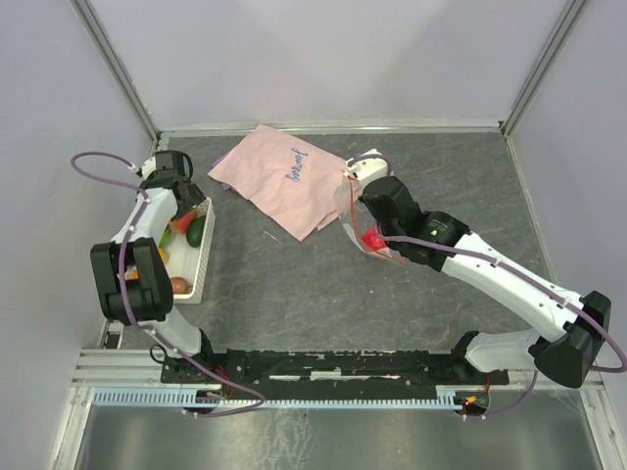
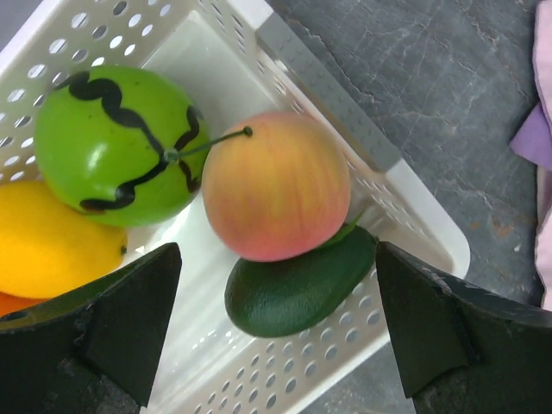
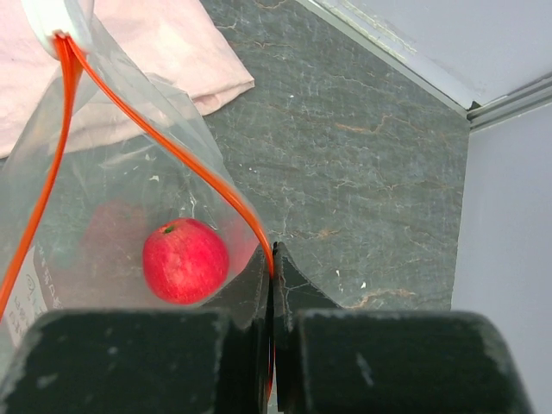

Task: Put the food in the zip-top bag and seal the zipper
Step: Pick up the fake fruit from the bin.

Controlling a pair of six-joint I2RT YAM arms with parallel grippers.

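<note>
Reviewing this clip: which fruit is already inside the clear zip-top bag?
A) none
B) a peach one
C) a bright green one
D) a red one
D: the right wrist view shows a red fruit inside the zip-top bag, with the right pincer shut on its zipper. The peach fruit and green fruit lie in the white basket.

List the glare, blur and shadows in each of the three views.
Top external: even, soft light on the table, faint shadows, all sharp. Left wrist: a pale sheen on the green fruit; the left gripper looms close and dark. Right wrist: the zip-top bag hazes the red fruit; the right gripper is dark and soft.
</note>
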